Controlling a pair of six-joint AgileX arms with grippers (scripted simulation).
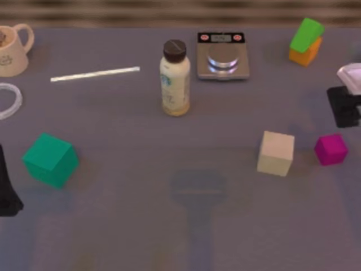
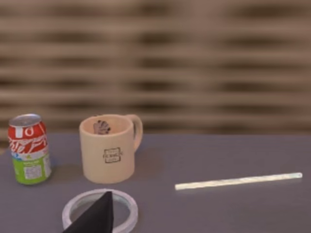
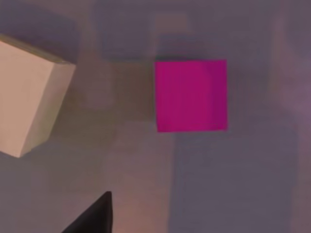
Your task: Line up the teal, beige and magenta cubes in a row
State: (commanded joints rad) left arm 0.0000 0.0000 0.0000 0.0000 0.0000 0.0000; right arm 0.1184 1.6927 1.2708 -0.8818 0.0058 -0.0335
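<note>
Here the teal cube [image 1: 49, 159] sits at the table's [image 1: 141, 226] left, the beige cube [image 1: 276, 153] and magenta cube [image 1: 330, 149] near each other at right. The mug [image 2: 108, 148] holds something dark. Whether the right gripper [image 1: 345, 104] or left gripper [image 1: 7, 189] is apart, I cannot tell.

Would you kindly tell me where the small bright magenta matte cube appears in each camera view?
Top view: small bright magenta matte cube near the right edge.
Left wrist view: not in it.
Right wrist view: centre, slightly above middle.
Shared landmark: the pale beige matte cube beside it, apart.
</note>
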